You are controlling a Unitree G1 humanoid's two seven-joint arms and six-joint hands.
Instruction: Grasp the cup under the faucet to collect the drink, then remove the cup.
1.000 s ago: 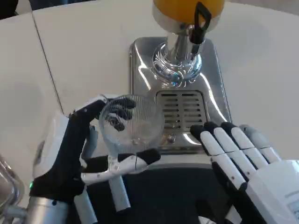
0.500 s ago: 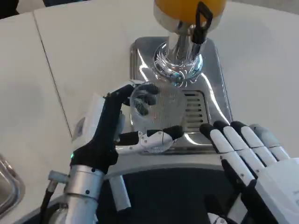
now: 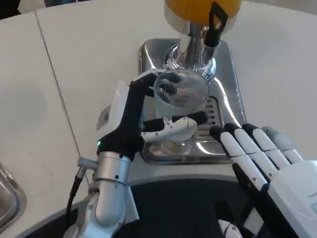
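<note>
My left hand (image 3: pixel 143 121) grips a clear ribbed cup (image 3: pixel 181 96), fingers wrapped behind it and thumb across its front. The cup is upright over the grated drip tray (image 3: pixel 218 116), just in front of the dispenser's chrome column (image 3: pixel 194 54). Above it sits the black faucet lever (image 3: pixel 217 22) under the orange juice tank (image 3: pixel 198 7). I see no liquid in the cup. My right hand (image 3: pixel 260 158) hovers with its fingers spread at the tray's front right corner, holding nothing.
The dispenser's steel base (image 3: pixel 148 64) stands on the white table (image 3: pixel 74 69). A metal rim (image 3: pixel 10 198) shows at the lower left edge. A table seam (image 3: pixel 54 84) runs diagonally on the left.
My left hand has carried the cup forward and to the right, from the tray's front left to right below the faucet. The right hand has barely moved.
</note>
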